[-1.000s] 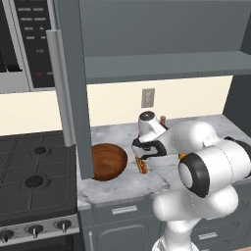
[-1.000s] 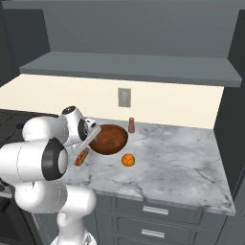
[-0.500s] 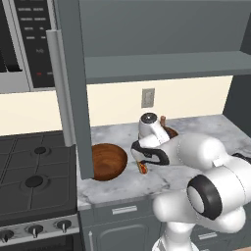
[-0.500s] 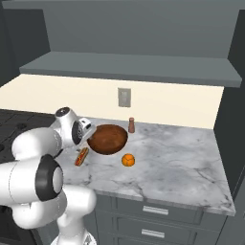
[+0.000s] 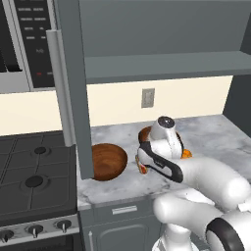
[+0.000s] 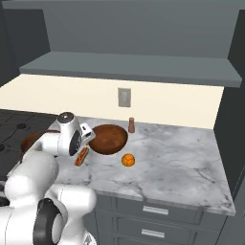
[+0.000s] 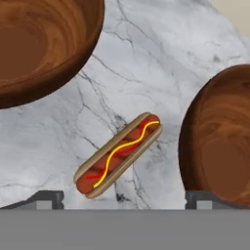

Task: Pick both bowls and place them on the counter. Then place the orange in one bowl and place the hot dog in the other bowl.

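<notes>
Two reddish-brown bowls sit on the marble counter (image 6: 182, 162), and the hot dog (image 7: 118, 154) lies bare on the stone between them — it is the landmark here. Seen from the hand camera, one bowl (image 7: 41, 44) is up and to the left of the hot dog, the other bowl (image 7: 222, 136) just to its right; neither touches it. Both bowls look empty.

From the right base camera, the orange (image 6: 127, 160) rests on the counter to the right of the hot dog (image 6: 82, 156), in front of the nearer bowl's (image 6: 108, 139) rim, still outside any bowl. A small brown shaker (image 6: 131, 125) stands further back, near the wall.

The gripper (image 7: 124, 197) hangs above the hot dog with its jaws spread wide and nothing between them; the two finger tips stand far apart, one to each side.

Likely next is a move across to the orange, leaving the hot dog for later. The risk with the hot dog: the bun lies diagonally across the gap between the fingers, so they may close on its ends rather than its flanks and twist or squirt it away — and one finger hangs very close to the right-hand bowl's rim, which it could strike and shove.
</notes>
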Available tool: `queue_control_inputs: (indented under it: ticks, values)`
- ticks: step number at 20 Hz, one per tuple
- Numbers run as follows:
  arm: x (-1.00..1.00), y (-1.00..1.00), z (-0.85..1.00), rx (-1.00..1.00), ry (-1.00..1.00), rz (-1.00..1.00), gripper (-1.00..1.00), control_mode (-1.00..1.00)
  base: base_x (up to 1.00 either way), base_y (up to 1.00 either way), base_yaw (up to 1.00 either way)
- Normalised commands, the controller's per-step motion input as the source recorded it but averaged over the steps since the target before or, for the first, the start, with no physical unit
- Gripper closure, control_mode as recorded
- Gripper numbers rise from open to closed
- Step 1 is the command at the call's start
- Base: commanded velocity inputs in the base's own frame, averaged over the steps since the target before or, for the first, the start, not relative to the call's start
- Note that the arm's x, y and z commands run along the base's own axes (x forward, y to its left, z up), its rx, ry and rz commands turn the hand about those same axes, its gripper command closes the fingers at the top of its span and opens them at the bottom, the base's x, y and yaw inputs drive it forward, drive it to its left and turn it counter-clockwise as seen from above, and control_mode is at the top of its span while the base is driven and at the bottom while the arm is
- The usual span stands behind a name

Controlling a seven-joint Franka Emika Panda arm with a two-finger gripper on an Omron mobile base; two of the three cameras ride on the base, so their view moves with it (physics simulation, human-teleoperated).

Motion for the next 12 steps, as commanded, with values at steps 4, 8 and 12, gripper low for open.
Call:
queue_control_inputs:
  ticks: [4,8,12]
  values:
    - [-0.56,0.01,0.00,0.24,0.00,-0.23,-1.00,-1.00,0.00,0.00,0.00]
    - [-0.41,0.02,0.00,0.19,0.00,-0.30,-1.00,-1.00,0.00,0.00,0.00]
    - [-0.18,0.06,0.00,0.11,0.00,-0.37,-1.00,-1.00,0.00,0.00,0.00]
